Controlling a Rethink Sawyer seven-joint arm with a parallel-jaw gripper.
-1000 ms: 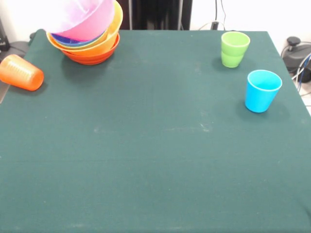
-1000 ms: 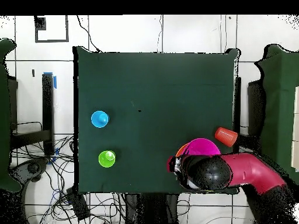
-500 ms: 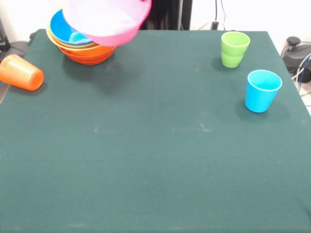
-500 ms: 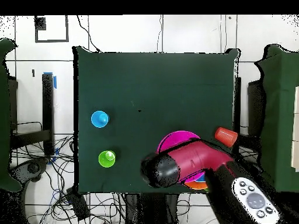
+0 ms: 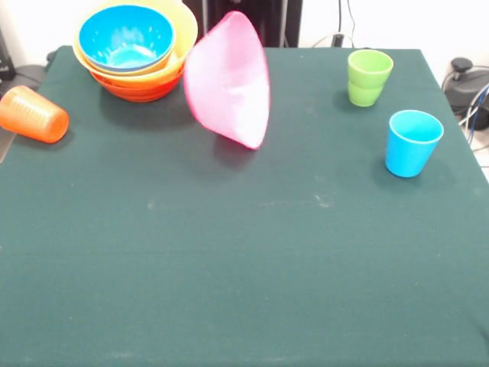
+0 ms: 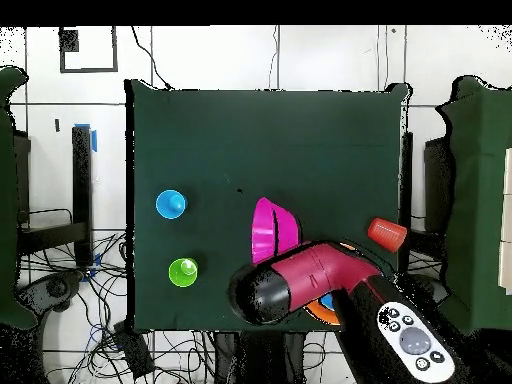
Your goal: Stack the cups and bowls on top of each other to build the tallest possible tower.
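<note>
Glossy pink bowl (image 5: pixel 228 80) tipped on its rim, nested bowls (image 5: pixel 134 53) behind, hand's state cannot be told

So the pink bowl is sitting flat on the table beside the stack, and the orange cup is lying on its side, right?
Not quite. The front view shows the pink bowl tipped up on its edge beside the stack, not flat. The orange cup is indeed lying on its side.
</note>
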